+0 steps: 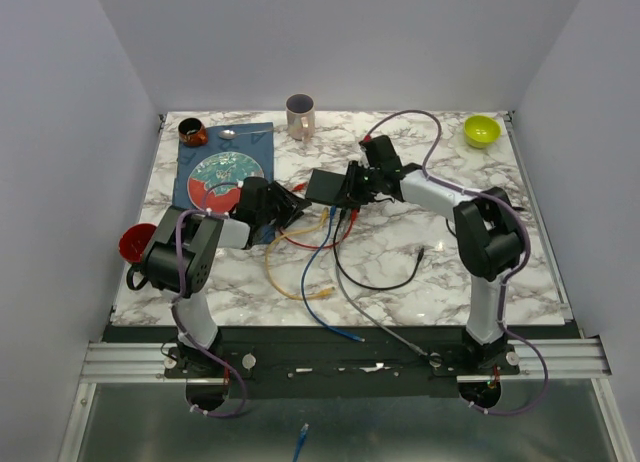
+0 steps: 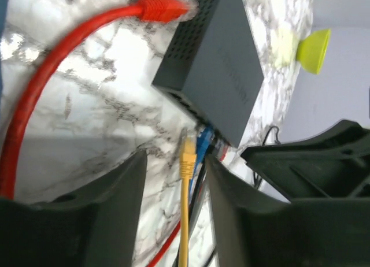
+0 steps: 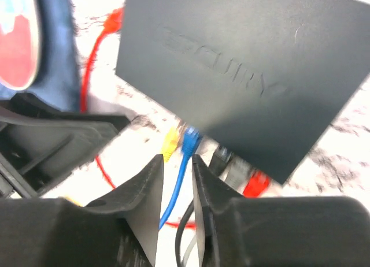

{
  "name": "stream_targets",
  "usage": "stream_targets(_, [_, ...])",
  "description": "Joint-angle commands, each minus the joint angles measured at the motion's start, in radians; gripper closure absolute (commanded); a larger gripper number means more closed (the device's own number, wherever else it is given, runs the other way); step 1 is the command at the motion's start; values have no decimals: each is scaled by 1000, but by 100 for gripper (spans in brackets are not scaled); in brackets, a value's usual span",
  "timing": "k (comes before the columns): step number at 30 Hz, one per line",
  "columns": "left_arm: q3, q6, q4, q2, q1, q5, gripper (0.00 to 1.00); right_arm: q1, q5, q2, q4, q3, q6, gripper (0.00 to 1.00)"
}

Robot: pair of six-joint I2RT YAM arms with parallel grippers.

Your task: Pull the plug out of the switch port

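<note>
Top external view: marble table with two arms mounted at its near edge. A blue mat bearing a round plate occupies the rear left. A mug, a green bowl, a red bowl and a brown cup stand around the margins.

The switch lies flat near the table's centre, just right of the mat and between the two grippers. Its socket edge faces the near side.

Left wrist view: the left gripper has its jaws apart. The yellow cable runs through the gap without touching either finger.

Right wrist view: the right gripper shows a narrow gap between its jaws, with nothing clamped. A blue cable passes beyond that gap.

Loose yellow, blue, red and black cables trail from the socket edge toward the arm bases.

The yellow plug points at the socket edge; whether it is seated cannot be told. The blue plug sits at that edge, just beside the yellow one. A red plug lies free on the marble, close to the switch's left end.
</note>
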Motion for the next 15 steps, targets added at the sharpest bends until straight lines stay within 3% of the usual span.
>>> stream_targets(1, [48,123,-135,-117,5,-10,37,1,12,-115,22,-37,-20,64])
stream_targets(6, [37,192,-233,-181,2,41,27,12,-12,-155,33,-98,-23,64])
stream_targets(15, [84,445,-619,-226,-33,-6,25,14,9,-230,56,-207,-29,64])
